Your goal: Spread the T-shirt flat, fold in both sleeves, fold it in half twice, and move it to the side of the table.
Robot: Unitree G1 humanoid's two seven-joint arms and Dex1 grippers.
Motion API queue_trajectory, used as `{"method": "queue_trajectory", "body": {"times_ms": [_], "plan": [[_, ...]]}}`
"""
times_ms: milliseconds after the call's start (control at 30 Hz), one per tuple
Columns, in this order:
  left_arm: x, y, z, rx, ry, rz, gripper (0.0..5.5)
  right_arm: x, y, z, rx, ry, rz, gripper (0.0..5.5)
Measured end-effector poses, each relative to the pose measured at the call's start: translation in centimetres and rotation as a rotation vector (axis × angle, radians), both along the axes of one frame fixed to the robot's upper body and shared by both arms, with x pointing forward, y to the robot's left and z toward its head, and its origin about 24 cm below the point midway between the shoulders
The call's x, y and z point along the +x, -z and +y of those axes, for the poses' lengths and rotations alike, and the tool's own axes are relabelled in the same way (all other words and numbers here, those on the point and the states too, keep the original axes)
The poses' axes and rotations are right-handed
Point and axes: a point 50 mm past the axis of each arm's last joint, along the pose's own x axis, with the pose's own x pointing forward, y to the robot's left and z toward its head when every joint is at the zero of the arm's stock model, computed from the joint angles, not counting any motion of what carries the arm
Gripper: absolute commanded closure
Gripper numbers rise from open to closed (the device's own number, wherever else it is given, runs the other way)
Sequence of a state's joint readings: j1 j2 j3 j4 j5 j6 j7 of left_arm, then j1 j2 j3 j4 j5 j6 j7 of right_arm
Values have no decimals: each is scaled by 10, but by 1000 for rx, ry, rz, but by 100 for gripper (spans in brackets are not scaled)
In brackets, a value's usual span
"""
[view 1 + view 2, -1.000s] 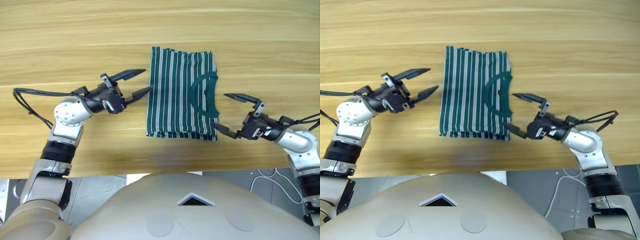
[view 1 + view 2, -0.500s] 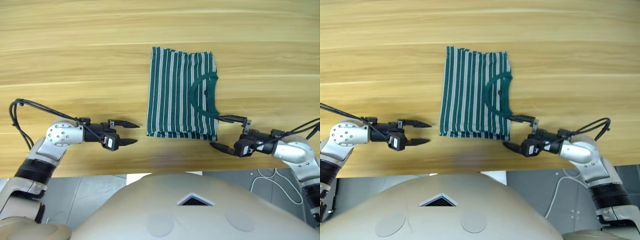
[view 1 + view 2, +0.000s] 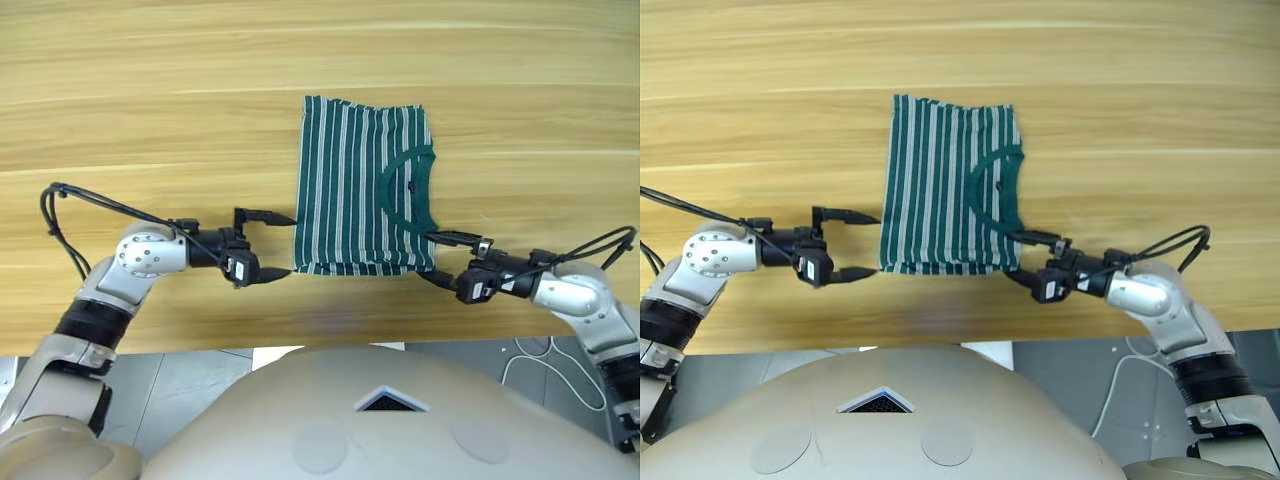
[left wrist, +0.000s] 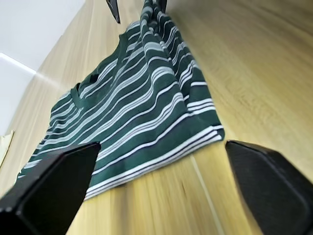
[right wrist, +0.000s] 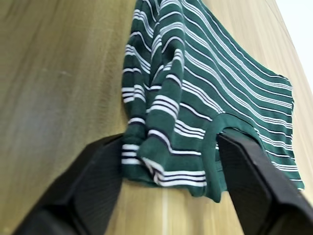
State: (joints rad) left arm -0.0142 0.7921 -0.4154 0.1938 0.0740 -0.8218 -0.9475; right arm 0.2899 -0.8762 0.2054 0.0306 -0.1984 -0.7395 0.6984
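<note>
Beside the folded T-shirt [image 3: 362, 185], left claw [image 3: 290, 245] gapes wide; right claw [image 3: 428, 254] straddles its corner, seemingly unclosed.

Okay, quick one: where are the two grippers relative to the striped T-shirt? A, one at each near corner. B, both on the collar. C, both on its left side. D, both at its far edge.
A: the left gripper sits open at the near left corner of the T-shirt, and the right gripper sits open at its near right corner.
</note>
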Motion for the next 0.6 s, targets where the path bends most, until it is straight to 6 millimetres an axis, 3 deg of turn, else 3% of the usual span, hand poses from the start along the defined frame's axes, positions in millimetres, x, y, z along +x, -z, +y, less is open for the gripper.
{"method": "queue_trajectory", "body": {"times_ms": [233, 467, 600], "plan": [[0, 2, -9, -10, 45, 6, 37, -3, 4, 2, -7, -11, 19, 400], [-2, 6, -12, 0, 81, 5, 150, -5, 5, 2, -18, -9, 32, 518], [-4, 7, -12, 14, 97, 9, 211, -6, 6, 2, -21, -7, 34, 534]]}}
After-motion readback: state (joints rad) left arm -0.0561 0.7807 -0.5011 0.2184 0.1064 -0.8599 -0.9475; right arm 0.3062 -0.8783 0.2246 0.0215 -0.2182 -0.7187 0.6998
